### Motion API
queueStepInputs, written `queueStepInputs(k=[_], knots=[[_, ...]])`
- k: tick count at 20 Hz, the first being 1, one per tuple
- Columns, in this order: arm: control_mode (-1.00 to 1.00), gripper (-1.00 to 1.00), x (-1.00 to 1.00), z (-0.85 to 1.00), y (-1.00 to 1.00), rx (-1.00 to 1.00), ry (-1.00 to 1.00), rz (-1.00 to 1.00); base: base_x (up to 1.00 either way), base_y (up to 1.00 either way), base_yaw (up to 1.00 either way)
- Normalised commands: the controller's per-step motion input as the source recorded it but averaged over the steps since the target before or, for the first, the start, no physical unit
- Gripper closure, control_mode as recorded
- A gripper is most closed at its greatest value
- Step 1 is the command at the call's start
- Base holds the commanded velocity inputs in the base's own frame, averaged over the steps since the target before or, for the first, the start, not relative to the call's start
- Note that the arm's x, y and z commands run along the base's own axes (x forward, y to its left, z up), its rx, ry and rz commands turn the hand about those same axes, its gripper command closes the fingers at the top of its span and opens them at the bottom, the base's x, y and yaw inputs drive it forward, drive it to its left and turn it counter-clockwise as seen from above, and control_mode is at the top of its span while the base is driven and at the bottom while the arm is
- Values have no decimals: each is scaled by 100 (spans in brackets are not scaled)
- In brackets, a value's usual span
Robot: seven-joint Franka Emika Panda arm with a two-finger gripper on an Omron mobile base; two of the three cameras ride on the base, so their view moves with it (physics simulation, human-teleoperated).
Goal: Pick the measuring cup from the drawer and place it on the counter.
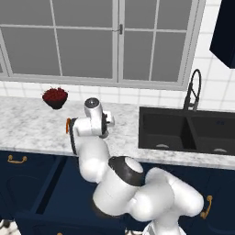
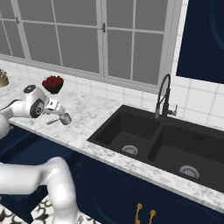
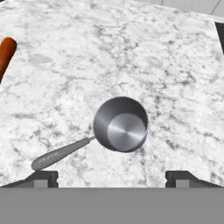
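Cup (image 3: 120,124) sits upright on the worktop (image 3: 131,57), handle toward 8 o'clock; jaws apart above it, nothing held. Placement looks done.

I log a dark bowl of red berries (image 1: 55,97) at ten o'clock against the tiled wall, a black double sink (image 2: 162,146) at three o'clock, its black faucet (image 2: 163,97) behind, grey-framed windows (image 1: 92,39) above.
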Motion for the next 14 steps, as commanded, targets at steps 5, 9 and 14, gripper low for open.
queueStepInputs(k=[5,9,14], knots=[[-100,-100,-100,53,-51,23,-27,14,0,0,0],[-100,-100,-100,53,-87,45,-14,13,0,0,0],[-100,-100,-100,54,-68,33,-15,14,0,0,0]])
